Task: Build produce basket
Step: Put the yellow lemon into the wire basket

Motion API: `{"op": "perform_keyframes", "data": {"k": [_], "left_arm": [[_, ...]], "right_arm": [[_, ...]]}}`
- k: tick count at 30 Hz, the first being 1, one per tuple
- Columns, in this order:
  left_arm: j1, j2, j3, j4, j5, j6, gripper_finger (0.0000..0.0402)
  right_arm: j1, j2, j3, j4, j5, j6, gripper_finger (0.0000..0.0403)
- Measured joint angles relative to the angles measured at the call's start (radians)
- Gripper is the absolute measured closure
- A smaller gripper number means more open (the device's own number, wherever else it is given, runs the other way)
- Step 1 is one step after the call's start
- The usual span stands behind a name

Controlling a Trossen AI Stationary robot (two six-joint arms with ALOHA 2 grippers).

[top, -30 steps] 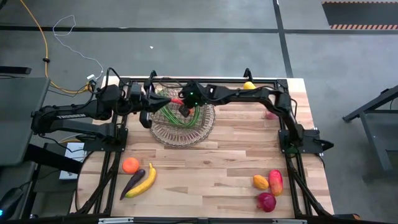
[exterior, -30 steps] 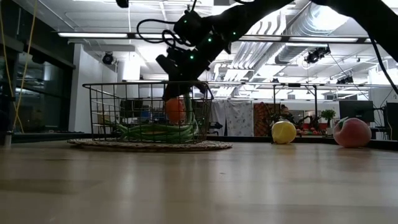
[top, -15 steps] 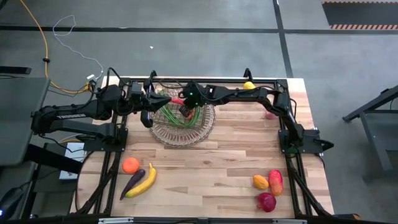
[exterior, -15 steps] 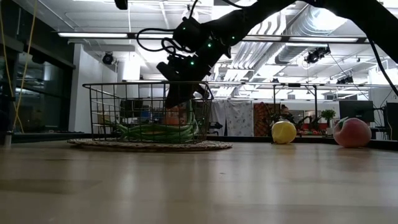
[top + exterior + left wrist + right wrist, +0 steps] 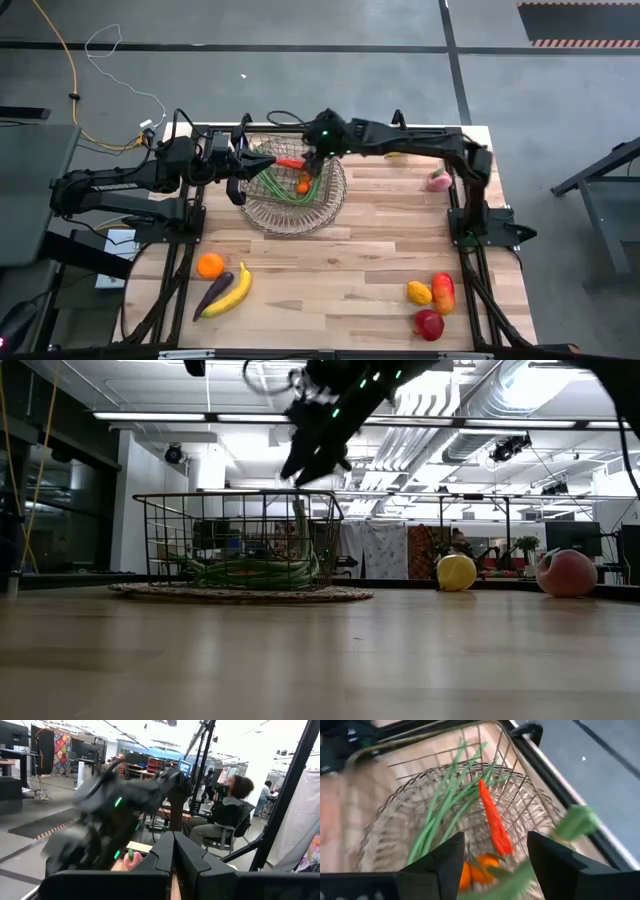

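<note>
The wire basket (image 5: 293,200) stands at the table's far middle on a round woven mat. Long green beans (image 5: 442,812), a red chilli (image 5: 493,820) and small orange tomatoes (image 5: 476,872) lie inside it. A blurred green stalk (image 5: 572,822) rises from beside the tomatoes. My right gripper (image 5: 318,458) hangs open above the basket's right half, clear of its rim, with nothing between its fingers. My left gripper (image 5: 240,172) is shut and waits level high above the basket's left part.
An orange (image 5: 210,265), a purple eggplant (image 5: 213,294) and a banana (image 5: 233,290) lie near the front left. Three red and orange fruits (image 5: 432,300) lie at the front right. A lemon (image 5: 456,572) and a pink apple (image 5: 566,573) sit far right.
My right gripper has opened and let go of the orange tomatoes, which now lie in the basket beside the chilli. It has then risen out of the basket to well above its rim and drawn slightly toward the table's far right.
</note>
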Motion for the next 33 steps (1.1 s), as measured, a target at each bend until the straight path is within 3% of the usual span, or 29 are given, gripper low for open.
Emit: {"op": "perform_keyframes", "data": {"k": [4, 8, 14, 19, 23, 33], "left_arm": [[0.001, 0.000, 0.000, 0.000, 0.000, 0.001, 0.0401], [0.002, 0.000, 0.000, 0.000, 0.000, 0.013, 0.0401], [0.002, 0.000, 0.000, 0.000, 0.000, 0.035, 0.0401], [0.001, 0.000, 0.000, 0.000, 0.000, 0.035, 0.0401], [0.001, 0.000, 0.000, 0.000, 0.000, 0.035, 0.0400], [0.001, 0.000, 0.000, -0.018, 0.000, 0.035, 0.0388]], "right_arm": [[0.033, -0.130, -0.032, -0.144, 0.001, -0.059, 0.0194], [0.070, -0.317, -0.235, -0.127, 0.012, -0.041, 0.0194], [0.125, -0.666, -0.682, 0.178, 0.023, 0.188, 0.0194], [0.156, -0.873, -0.894, 0.559, 0.026, 0.270, 0.0194], [0.169, -0.959, -0.973, 0.766, 0.026, 0.216, 0.0194], [0.197, -0.986, -0.977, 0.767, 0.020, 0.170, 0.0194]]}}
